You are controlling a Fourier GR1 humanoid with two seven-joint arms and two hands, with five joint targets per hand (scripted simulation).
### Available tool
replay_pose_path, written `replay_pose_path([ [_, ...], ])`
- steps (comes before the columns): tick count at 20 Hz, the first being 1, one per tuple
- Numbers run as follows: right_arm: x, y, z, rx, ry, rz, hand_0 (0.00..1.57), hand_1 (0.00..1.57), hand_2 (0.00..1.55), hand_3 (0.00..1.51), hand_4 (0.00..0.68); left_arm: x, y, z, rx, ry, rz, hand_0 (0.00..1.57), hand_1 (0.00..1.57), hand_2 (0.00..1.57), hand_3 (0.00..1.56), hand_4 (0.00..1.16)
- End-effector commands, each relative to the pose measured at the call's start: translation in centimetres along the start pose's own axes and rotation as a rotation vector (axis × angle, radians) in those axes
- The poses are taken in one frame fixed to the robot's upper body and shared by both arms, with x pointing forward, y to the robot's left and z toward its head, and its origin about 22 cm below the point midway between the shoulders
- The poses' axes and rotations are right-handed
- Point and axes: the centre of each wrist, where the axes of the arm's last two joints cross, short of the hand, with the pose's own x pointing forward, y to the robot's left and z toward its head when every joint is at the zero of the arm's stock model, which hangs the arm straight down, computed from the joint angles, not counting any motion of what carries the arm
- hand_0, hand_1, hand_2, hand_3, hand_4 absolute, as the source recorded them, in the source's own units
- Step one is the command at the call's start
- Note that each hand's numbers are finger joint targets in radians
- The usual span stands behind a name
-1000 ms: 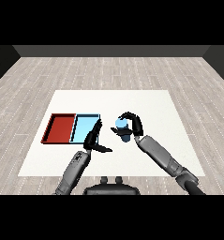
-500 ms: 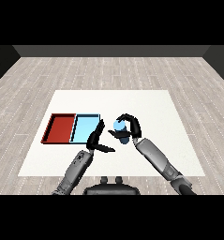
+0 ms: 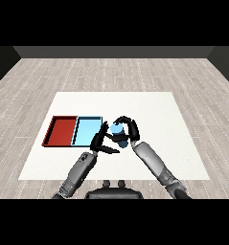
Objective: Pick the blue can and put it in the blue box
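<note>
In the head view, the blue can [image 3: 118, 132] is held off the table in my right hand [image 3: 127, 130], whose fingers curl round it. The can hangs just right of the light blue tray [image 3: 86, 131], near that tray's right rim. My left hand [image 3: 101, 141] is close beside the can on its left, fingers straight and spread, holding nothing. Its fingertips overlap the blue tray's right edge. The red tray [image 3: 62, 131] lies against the blue tray's left side.
The white table [image 3: 154, 110] stretches out to the right and behind the trays. Both forearms come in from the lower edge and meet near the table's middle front.
My right hand has carried the blue can leftward, closer to the blue tray and to my left hand. The left hand has moved rightward, toward the can.
</note>
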Motion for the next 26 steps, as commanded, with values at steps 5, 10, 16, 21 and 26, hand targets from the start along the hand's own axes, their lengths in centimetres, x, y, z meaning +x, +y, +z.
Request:
replay_pose_path([
  [5,2.1,0.4,1.3,0.038,-0.031,-0.012,1.48,1.48,1.46,1.4,0.607,-0.2,0.9,0.0,-0.01,-0.005,0.004,0.0,0.0,0.0,0.0,0.0],
  [10,1.2,1.7,0.4,0.048,0.002,-0.032,1.46,1.46,1.46,1.4,0.605,-1.4,-0.3,-1.5,-0.019,-0.003,0.009,0.0,0.0,0.0,0.0,0.0],
  [16,0.6,2.4,1.1,0.021,0.002,-0.117,1.45,1.45,1.45,1.38,0.602,-1.0,-0.2,-1.7,-0.032,-0.011,0.032,0.0,0.0,0.0,0.0,0.0],
  [21,-0.3,3.9,0.8,0.007,-0.007,-0.145,1.44,1.44,1.45,1.39,0.601,-1.6,-1.5,-1.6,-0.06,-0.029,0.051,0.0,0.0,0.0,0.0,0.0],
  [26,-0.8,2.6,0.4,0.013,-0.001,-0.213,1.48,1.48,1.46,1.39,0.593,-2.3,-4.1,-2.2,-0.011,0.07,-0.047,0.0,0.0,0.0,0.0,0.42],
])
